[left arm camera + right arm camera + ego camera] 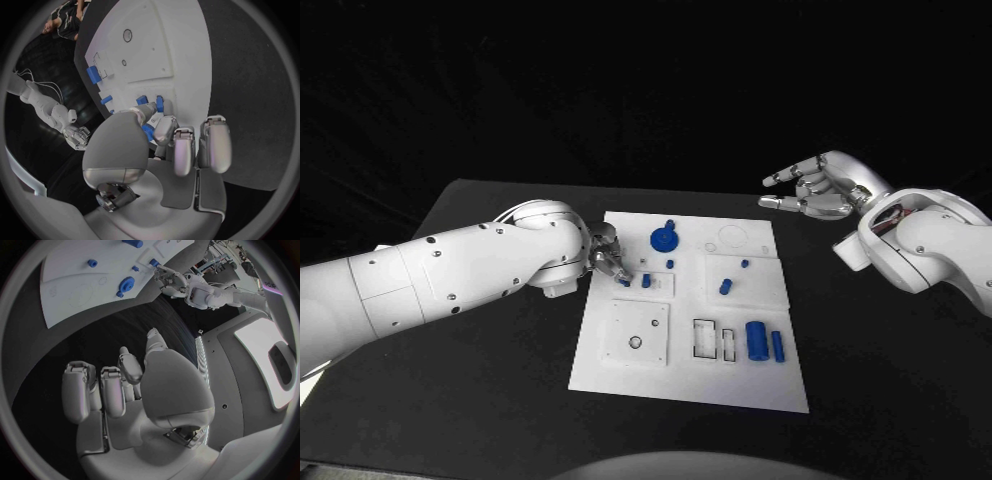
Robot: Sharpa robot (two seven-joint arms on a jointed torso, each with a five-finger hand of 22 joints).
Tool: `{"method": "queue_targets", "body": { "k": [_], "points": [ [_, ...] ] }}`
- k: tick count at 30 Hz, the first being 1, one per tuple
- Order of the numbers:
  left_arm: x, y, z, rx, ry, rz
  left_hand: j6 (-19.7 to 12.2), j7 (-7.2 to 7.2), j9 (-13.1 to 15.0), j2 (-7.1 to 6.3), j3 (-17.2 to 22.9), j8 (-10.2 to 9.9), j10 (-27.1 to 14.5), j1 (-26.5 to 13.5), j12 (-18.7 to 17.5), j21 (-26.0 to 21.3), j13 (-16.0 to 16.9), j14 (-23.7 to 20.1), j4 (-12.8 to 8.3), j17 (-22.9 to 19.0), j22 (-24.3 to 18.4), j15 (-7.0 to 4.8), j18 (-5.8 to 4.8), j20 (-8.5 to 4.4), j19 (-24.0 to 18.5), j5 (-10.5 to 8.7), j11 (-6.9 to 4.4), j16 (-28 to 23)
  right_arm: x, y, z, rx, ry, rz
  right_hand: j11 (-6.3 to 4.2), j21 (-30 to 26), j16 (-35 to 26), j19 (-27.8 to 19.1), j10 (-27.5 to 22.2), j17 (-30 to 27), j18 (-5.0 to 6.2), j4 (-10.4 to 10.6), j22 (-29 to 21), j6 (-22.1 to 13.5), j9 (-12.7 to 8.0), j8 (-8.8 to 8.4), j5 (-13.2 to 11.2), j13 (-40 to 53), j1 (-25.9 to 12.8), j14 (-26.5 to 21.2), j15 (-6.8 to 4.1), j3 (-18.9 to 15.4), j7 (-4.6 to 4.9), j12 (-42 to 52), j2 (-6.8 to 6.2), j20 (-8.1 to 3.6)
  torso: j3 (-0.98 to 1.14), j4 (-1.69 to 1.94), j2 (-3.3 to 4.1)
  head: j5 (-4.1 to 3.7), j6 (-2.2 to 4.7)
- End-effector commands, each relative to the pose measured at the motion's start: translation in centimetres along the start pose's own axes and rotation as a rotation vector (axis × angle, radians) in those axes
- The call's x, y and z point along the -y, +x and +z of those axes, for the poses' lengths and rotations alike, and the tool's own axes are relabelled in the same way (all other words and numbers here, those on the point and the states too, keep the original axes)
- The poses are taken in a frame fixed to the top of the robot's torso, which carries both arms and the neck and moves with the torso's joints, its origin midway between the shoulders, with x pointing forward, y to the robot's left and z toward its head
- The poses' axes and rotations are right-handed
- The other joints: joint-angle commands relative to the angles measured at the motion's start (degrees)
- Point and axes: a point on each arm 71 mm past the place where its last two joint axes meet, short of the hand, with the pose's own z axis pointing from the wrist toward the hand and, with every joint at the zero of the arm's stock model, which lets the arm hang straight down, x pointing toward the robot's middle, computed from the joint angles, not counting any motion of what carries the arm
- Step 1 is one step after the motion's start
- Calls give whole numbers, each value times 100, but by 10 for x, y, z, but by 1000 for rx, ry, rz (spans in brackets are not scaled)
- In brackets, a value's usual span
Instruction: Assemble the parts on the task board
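Observation:
The white task board (pixel 689 375) lies mid-table. My left hand (pixel 607 255) reaches over its left edge, beside two small blue parts (pixel 623 281) in a socket block. In the left wrist view the thumb and a finger of the left hand (pixel 156 150) pinch a small blue part (pixel 148 131) just above the board (pixel 181 40). A blue gear (pixel 666 238) sits near the board's far edge, with blue pegs (pixel 726 286) in the middle. A blue cylinder (pixel 756 340) and a bar (pixel 777 346) lie at the right. My right hand (pixel 816 188) hovers off the board's far right corner, fingers apart, holding nothing.
Black table (pixel 473 400) surrounds the board, with bare surface on both sides. A square plate with a round hole (pixel 636 342) sits on the board's near left. Two narrow slots (pixel 707 340) lie beside the cylinder.

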Motion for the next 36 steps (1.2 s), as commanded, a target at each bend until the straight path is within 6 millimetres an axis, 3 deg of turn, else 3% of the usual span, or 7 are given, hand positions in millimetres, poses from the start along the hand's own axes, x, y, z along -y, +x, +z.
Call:
{"method": "queue_targets", "body": {
  "k": [1,36],
  "points": [
    [0,1,0,23,-7,-6,53,-72,5,0,687,39,33,38,34,29,6,592,-649,1509,611,-20,-44,-23,324,18,7,18,-1,2,0,-14,-7,0,-23,-39,-23,-15,-20,933,49,-21,-9,22,1,-4,33,-5,-13,464,-32,-25,1,-5,49,-14,1,6,-6,-1,-10],
    [1,10,1,-37,-20,56,58,-75,5,-19,751,48,34,23,15,38,-17,592,-675,1509,622,-26,-46,-28,328,19,2,18,0,2,0,-23,-6,1,-23,-40,-22,-16,-17,934,50,-22,-10,23,1,-4,34,0,-17,464,-32,-30,1,4,52,-14,4,1,-5,-8,-32]
  ]
}}
